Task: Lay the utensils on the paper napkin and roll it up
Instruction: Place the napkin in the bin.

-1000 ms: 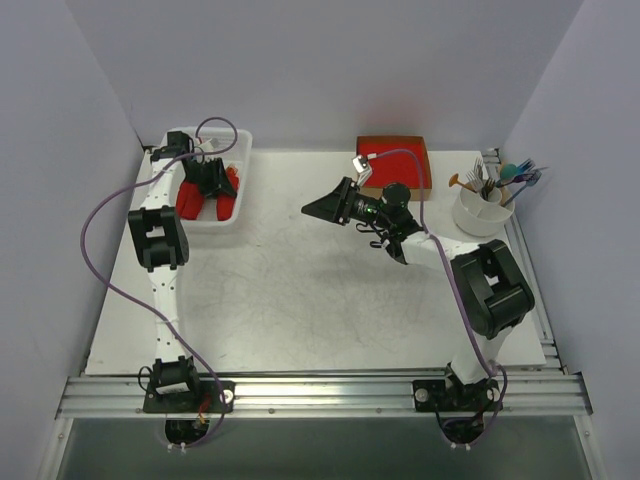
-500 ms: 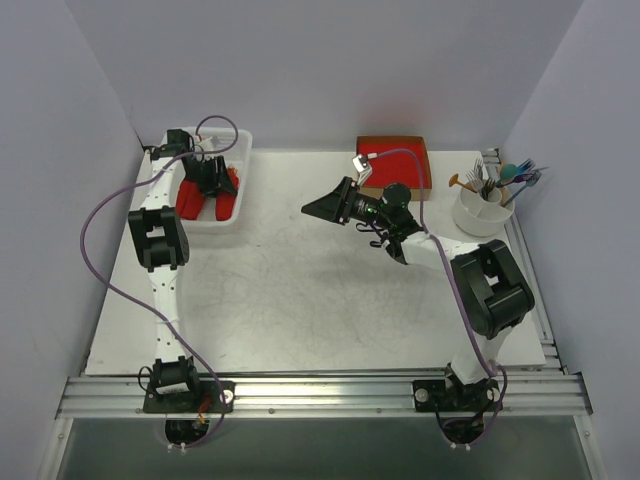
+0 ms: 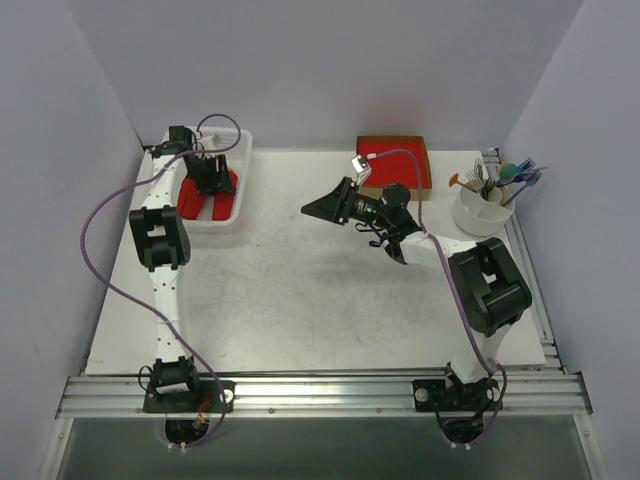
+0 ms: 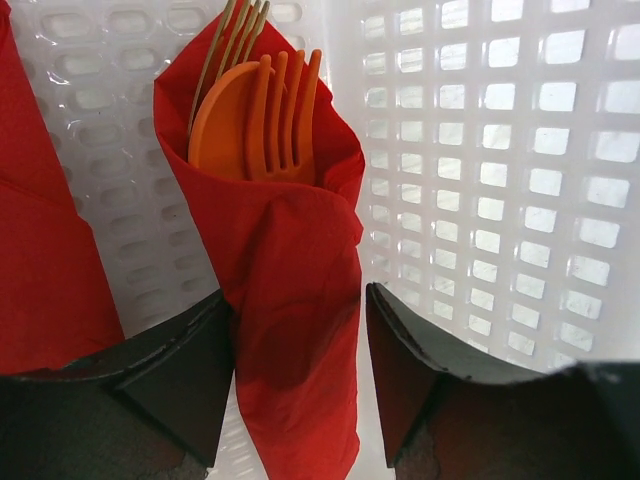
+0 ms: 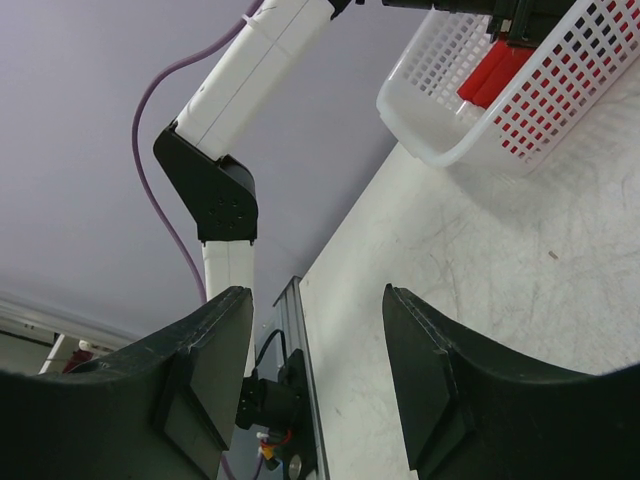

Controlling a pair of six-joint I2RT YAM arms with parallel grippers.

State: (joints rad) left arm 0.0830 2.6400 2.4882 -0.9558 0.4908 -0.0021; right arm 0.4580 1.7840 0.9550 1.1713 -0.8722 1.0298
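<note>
Lying in the white perforated plastic basket (image 4: 500, 200), the soft red paper napkin roll (image 4: 290, 330) held orange plastic utensils (image 4: 255, 120); it seemed light and crushable, best pinched mid-length. The left gripper (image 4: 300, 300) had its jaws apart around it; the right gripper (image 5: 317, 295) gaped empty.

The basket (image 4: 500, 150) is white plastic, patterned with a regular grid of small holes. Inside it, the rolled napkin (image 4: 290, 300) is bright red, around an orange fork (image 4: 285, 110), an orange spoon (image 4: 220, 125) and a dull olive-grey fork (image 4: 232, 40). Another roll (image 4: 45, 250) in the basket is red too. The left gripper (image 4: 298, 300) over the basket is matte black.
</note>
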